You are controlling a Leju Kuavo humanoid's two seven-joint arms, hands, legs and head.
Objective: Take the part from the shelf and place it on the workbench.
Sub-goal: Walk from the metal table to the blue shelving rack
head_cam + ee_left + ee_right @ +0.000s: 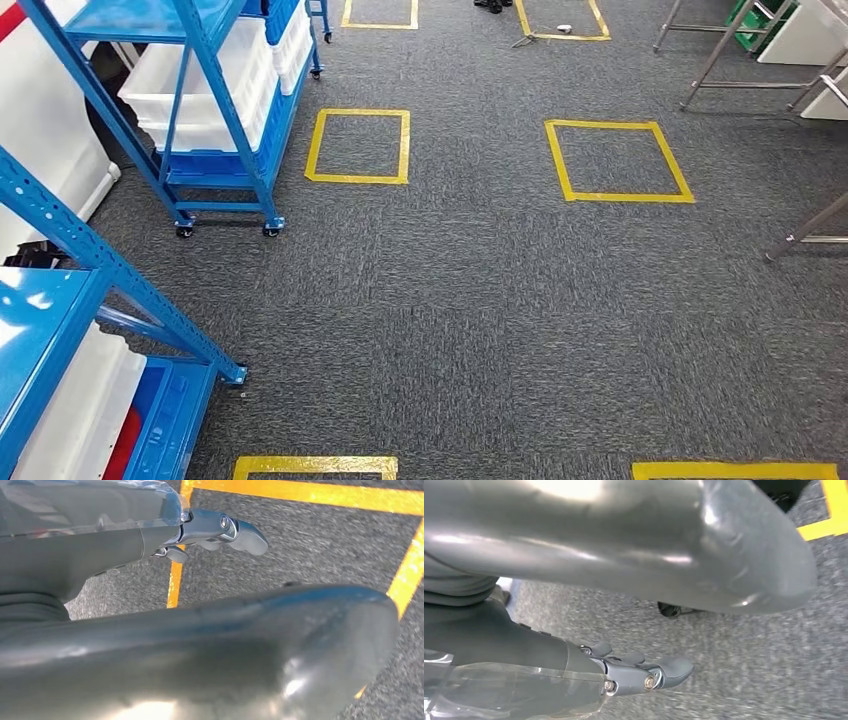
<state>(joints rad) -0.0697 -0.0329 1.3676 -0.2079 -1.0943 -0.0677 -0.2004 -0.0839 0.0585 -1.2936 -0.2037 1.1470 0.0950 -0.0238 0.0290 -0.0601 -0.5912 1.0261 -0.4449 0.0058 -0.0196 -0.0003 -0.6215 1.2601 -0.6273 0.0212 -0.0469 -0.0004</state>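
Clearly both arms hang down for walking, left hand (pixel 210 532) and right hand (pixel 639 672) loosely extended and holding nothing, and I cannot see the part, presumably on the blue shelf (pixel 60 330).

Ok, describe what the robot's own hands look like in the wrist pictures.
Left hand: a glossy grey thick thumb, darker fingers with silver pivot screws, and a clear plastic cover over the back. Right hand: the same build, a grey glossy thumb, dark fingers, silver screws and a clear cover.
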